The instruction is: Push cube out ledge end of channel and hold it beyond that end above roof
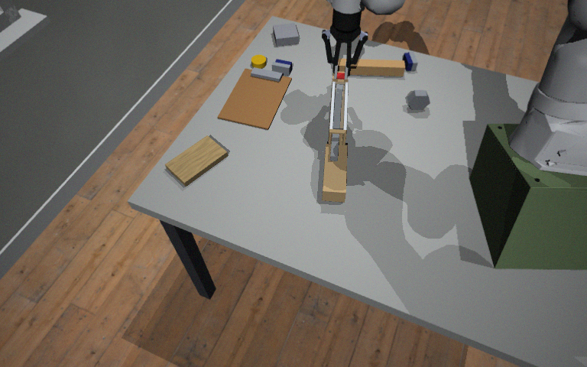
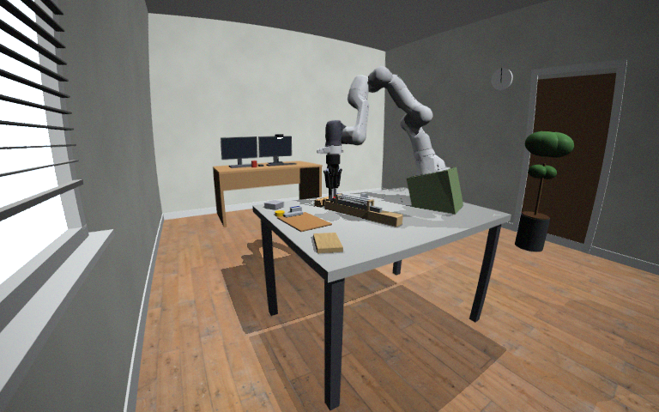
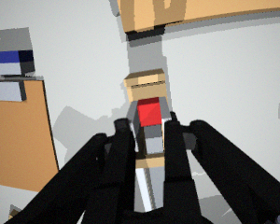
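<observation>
The red cube (image 1: 341,75) sits on the short ledge at the far end of the long, narrow channel (image 1: 338,106), just behind the tan raised lip (image 3: 146,80). My gripper (image 1: 341,71) comes straight down over that end, and its black fingers are open on both sides of the red cube (image 3: 149,112). The cube is at ledge level, low over the table. A long wooden stick (image 1: 334,173) lies in the channel's near end. In the exterior view the gripper (image 2: 332,195) is at the channel's left end.
A wooden bar (image 1: 376,67) with a blue end cap lies just beyond the channel's far end. A grey polyhedron (image 1: 417,99) is to the right. A brown mat (image 1: 254,97), a wooden plank (image 1: 196,159), a yellow disc (image 1: 258,60) and grey blocks (image 1: 286,34) lie to the left. The green robot pedestal (image 1: 546,204) stands at the right.
</observation>
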Robot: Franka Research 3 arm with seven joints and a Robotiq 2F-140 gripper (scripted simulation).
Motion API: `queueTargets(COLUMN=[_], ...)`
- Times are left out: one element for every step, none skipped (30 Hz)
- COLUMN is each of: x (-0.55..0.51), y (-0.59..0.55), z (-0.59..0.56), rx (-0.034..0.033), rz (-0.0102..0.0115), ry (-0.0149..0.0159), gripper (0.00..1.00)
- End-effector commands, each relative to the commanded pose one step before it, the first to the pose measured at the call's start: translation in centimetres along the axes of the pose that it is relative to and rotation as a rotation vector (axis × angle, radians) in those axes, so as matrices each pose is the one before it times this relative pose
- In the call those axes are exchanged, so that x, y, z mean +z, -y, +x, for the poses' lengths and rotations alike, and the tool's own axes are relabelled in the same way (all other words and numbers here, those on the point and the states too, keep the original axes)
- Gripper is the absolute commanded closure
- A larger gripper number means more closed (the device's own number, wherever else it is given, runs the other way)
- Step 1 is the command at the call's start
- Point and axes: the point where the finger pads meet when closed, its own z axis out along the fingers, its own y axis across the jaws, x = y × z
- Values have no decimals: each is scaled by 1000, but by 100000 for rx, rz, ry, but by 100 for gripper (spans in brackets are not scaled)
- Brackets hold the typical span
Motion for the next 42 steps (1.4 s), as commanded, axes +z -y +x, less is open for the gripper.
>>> queueTargets(x=[-1317,0,0,-592,-656,-700,-719,-713,-681,-625,-547,-451,-344,-237,-135,-55,-9,0,0,0,0,0,0,0,0,0,0,0,0,0,0,0,0,0,0,0,0,0,0,0,0,0], y=[135,0,0,0,0,0,-1,1,0,0,0,0,0,0,0,0,0,0,0,0,0,0,0,0,0,0,0,0,0,0,0,0,0,0,0,0,0,0,0,0,0,0], z=[-37,0,0,0,0,0,0,0,0,0,0,0,0,0,0,0,0,0,0,0,0,0,0,0,0,0,0,0,0,0,0,0,0,0,0,0,0,0,0,0,0,0], rx=[150,0,0,0,0,0,0,0,0,0,0,0,0,0,0,0,0,0,0,0,0,0,0,0,0,0,0,0,0,0,0,0,0,0,0,0,0,0,0,0,0,0], rz=[135,0,0,0,0,0,0,0,0,0,0,0,0,0,0,0,0,0,0,0,0,0,0,0,0,0,0,0,0,0,0,0,0,0,0,0,0,0,0,0,0,0], ry=[-61,0,0,0,0,0,0,0,0,0,0,0,0,0,0,0,0,0,0,0,0,0,0,0,0,0,0,0,0,0,0,0,0,0,0,0,0,0,0,0,0,0], gripper=[100,100,100,100,100,100,100,100,100,100,100,100,100,100,100,100,100,100,100,100,100,100,100,100,100,100,100,100,100,100,100,100,100,100,100,100,100,100,100,100,100,100])
